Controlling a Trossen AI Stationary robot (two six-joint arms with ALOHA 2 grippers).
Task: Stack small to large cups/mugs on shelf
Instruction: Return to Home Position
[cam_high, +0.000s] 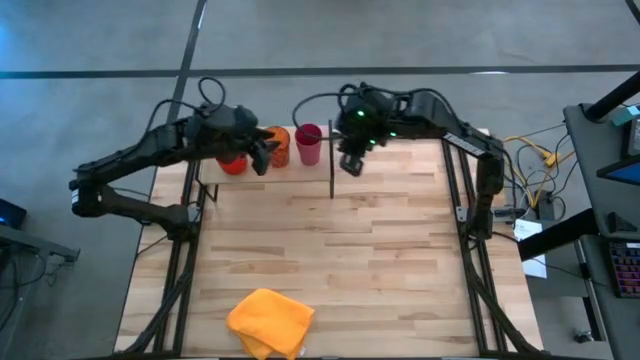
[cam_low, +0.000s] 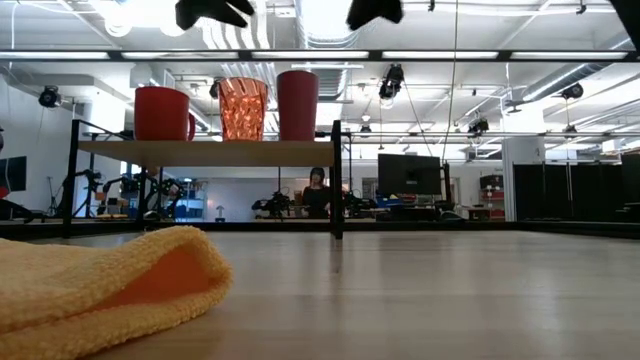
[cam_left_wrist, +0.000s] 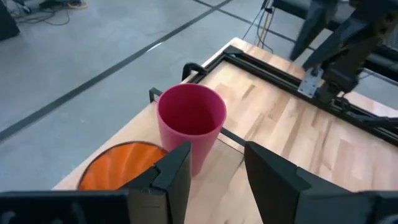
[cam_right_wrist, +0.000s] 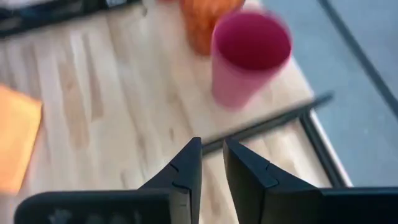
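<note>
yellow cloth (cam_low: 100, 285) nearest, at the table's front edge. further back, the shelf (cam_low: 210, 152) carries red mug (cam_low: 160, 113), orange cup (cam_low: 243, 108), pink cup (cam_low: 297, 104) in a row, short to tall, all upright. left gripper (cam_left_wrist: 217, 152) hovers over them, fingers part open, empty. right gripper (cam_right_wrist: 212, 149) near pink cup, fingers a slit apart, empty. placing looks done; step is prob. the return home. next: raise both arms & pull back w/o clipping cups.
</note>
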